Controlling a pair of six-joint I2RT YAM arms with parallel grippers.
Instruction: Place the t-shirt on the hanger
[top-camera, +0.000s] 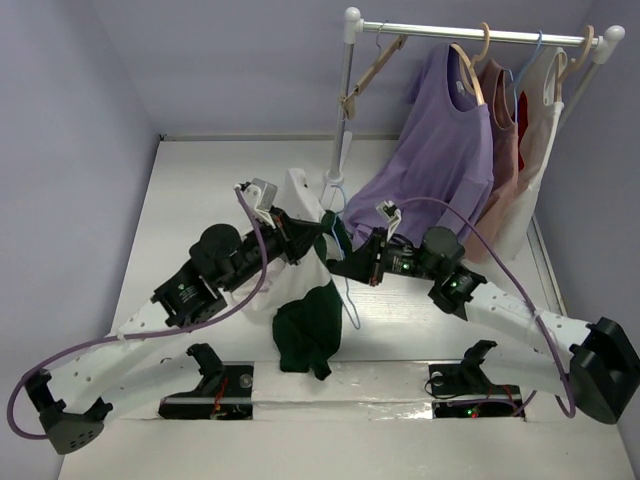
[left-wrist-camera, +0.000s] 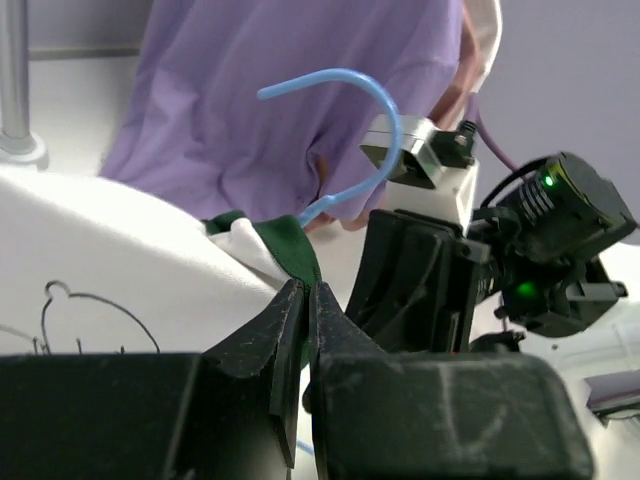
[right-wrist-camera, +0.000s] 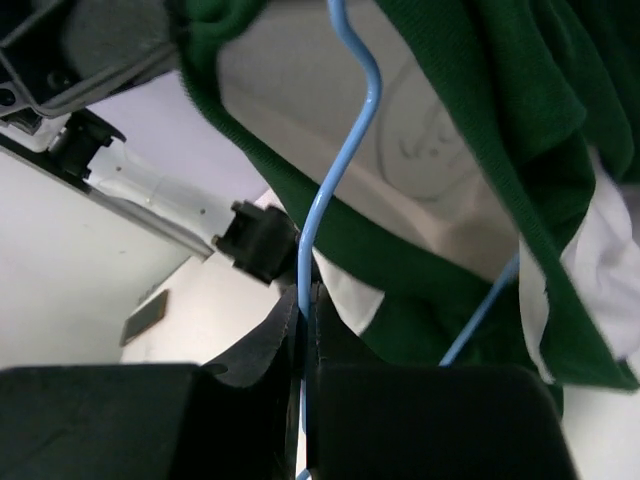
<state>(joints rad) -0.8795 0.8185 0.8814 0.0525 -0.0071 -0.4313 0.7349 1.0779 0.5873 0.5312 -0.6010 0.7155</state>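
both of my grippers meet above the table (top-camera: 200, 180). my left gripper (left-wrist-camera: 305, 292) is pinched shut on the green collar of the t-shirt (left-wrist-camera: 120, 270), and my right gripper (right-wrist-camera: 305, 305) is clamped on the thin wire of the light-blue hanger (left-wrist-camera: 340, 74). the t-shirt hangs between my two arms, one green sleeve drooping toward the near edge. the hanger's hook rises just beside the collar, in front of a purple shirt (top-camera: 440, 150).

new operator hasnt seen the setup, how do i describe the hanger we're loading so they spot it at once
Find the clothes rack at the back, then drop to the t-shirt held up before its pole. The hanger is the thin light-blue wire one, its hook poking out of the shirt's green collar. Unlike the thick tan wooden hangers, it is off the rail.
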